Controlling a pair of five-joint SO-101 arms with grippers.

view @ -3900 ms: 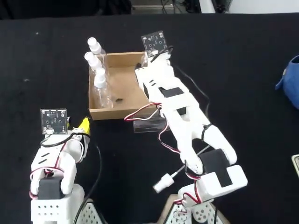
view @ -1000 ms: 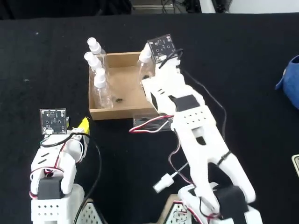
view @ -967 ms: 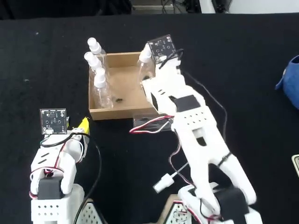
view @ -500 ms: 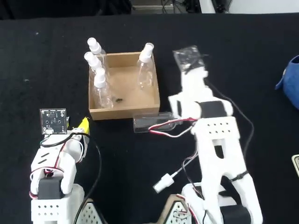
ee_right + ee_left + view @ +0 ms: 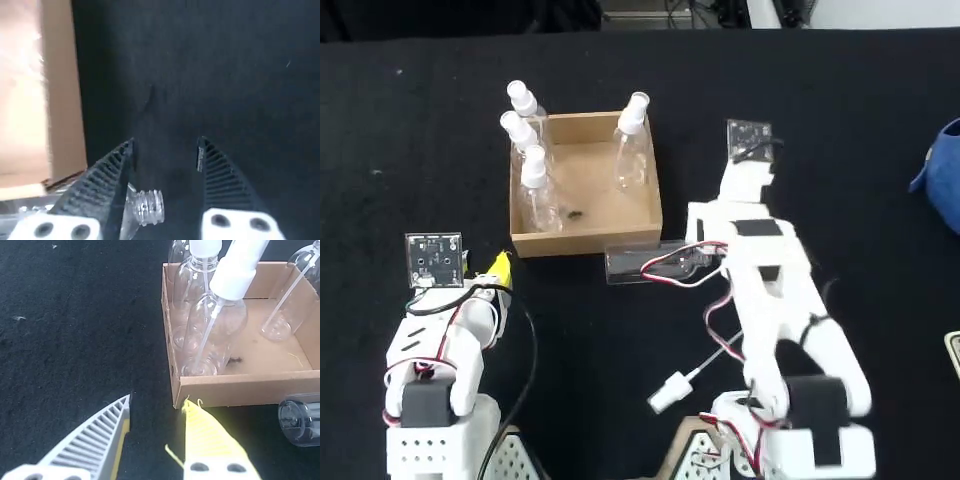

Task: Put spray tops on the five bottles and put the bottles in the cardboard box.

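Bottle (image 5: pixel 640 263) lying capless by cardboard box (image 5: pixel 585 243); right hand (image 5: pixel 165 141) spread, empty, best closed squarely across its body.

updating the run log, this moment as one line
cardboard box: four capped bottles | fifth bottle: uncapped, lying beside box | spray top: loose on table | left pincer: open | right pincer: open

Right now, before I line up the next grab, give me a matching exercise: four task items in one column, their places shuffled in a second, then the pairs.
1. loose spray top
2. capless bottle
3. row of three capped bottles
4. lone capped bottle

A. standing in the cardboard box's far right corner
B. lying on the table by the right arm's base
C. standing along the box's left wall
D. lying on its side outside the box's near wall

Pairs: 1-B, 2-D, 3-C, 4-A
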